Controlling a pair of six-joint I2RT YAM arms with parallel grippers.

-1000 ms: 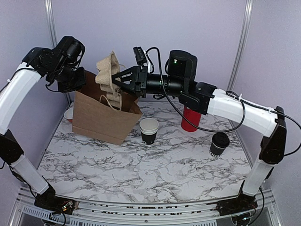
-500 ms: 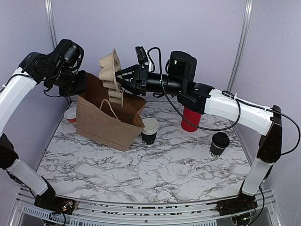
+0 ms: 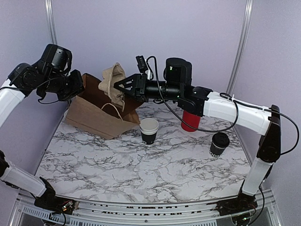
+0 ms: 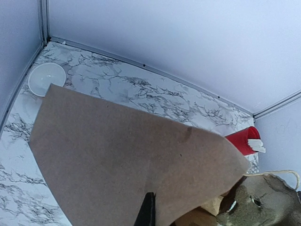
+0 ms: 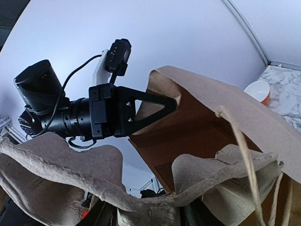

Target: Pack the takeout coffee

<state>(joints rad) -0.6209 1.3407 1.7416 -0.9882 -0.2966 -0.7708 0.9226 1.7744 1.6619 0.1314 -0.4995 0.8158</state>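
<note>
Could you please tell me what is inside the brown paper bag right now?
A moulded cardboard cup carrier sticks partway into the bag, gripped by the right gripper. The bag's bottom is hidden by the bag's wall.

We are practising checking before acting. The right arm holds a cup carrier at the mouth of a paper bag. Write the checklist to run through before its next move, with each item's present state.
1. Hold of the left gripper on the paper bag rim: ok, shut on it.
2. Hold of the right gripper on the cup carrier: ok.
3. Bag upright: not ok, it is tilted.
4. Carrier fully inside: not ok, its top sticks out of the mouth.
5. The open cup clear of the bag: cannot tell, it stands right by the bag's corner.
6. The lidded cup out of the way: ok, well apart.
</note>
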